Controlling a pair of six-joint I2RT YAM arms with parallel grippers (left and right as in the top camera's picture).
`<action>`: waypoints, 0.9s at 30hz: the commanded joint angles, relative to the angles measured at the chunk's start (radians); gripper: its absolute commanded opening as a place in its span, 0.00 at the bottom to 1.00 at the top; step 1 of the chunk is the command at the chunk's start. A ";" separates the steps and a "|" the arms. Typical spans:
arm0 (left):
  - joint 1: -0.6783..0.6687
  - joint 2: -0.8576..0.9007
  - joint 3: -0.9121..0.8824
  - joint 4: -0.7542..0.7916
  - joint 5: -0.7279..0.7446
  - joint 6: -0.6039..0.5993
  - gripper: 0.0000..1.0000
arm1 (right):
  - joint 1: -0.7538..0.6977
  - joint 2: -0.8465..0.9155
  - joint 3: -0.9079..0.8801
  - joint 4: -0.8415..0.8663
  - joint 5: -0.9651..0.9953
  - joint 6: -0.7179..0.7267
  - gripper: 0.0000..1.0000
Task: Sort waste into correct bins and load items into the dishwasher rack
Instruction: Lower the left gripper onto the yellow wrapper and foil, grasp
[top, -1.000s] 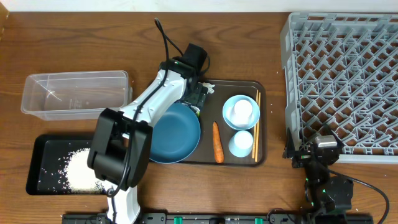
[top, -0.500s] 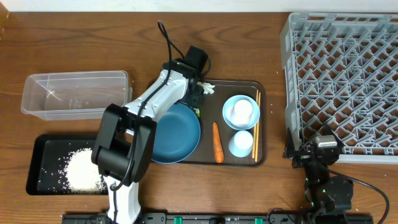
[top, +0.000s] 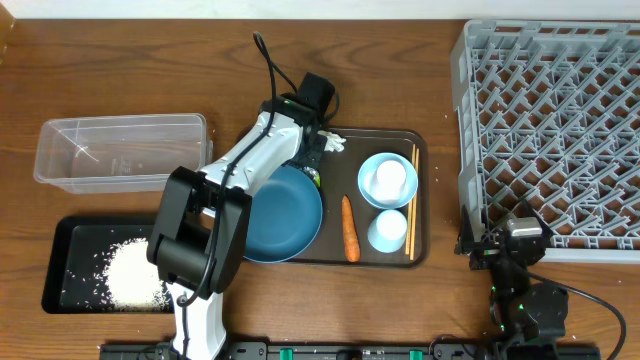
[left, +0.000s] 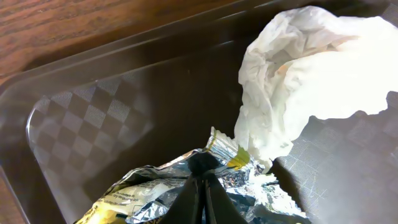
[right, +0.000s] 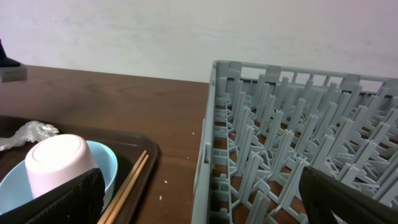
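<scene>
Worktop (top: 130, 60): brown wood, carries everything.

Dishwasher rack (top: 550, 120): grey lattice crate at the right edge, nothing in it yet.

Serving tray (top: 345, 160): brown, centre of the worktop, holds the dishes and the leftover waste.

Clear tub (top: 120, 150): on the left, looks bare inside. Black tray (top: 70, 240): just in front of the tub, with the rice (top: 135, 275) heaped in it.

Dark-blue bowl (top: 285, 215): left end of the serving tray, its rim overhanging the tray's edge.

Light-blue bowl (top: 366, 170): right end, one pale cup (top: 391, 178) upside down inside it. A second cup (top: 388, 230) sits just in front.

Carrot (top: 350, 230): lies between the dark-blue bowl and the cups.

Chopsticks (top: 412, 200): along the tray's right rim.

Wrapper (left: 155, 186): back-left corner of the serving tray, separate white paper (left: 311, 74) beside it. Left hand (left: 202, 180) is clamped on the foil, fingertips together.

Right hand (right: 200, 186): fingers wide apart, holding nothing, beside the near corner of the rack.

Step in hand, as I judge it: wrapper pickup during waste sorting. The next move calls for a clean lift clear of the tray rim, with the paper left behind, then a carry left to the clear tub. Risk: the paper may cling to the foil.
</scene>
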 joint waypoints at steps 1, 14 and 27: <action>-0.001 -0.043 0.016 -0.001 -0.009 -0.006 0.06 | -0.009 -0.006 -0.004 -0.001 0.003 -0.013 0.99; 0.013 -0.322 0.016 0.027 -0.010 -0.006 0.06 | -0.009 -0.006 -0.004 -0.001 0.003 -0.013 0.99; 0.063 -0.149 0.016 -0.071 0.051 0.122 0.84 | -0.009 -0.006 -0.004 -0.001 0.003 -0.013 0.99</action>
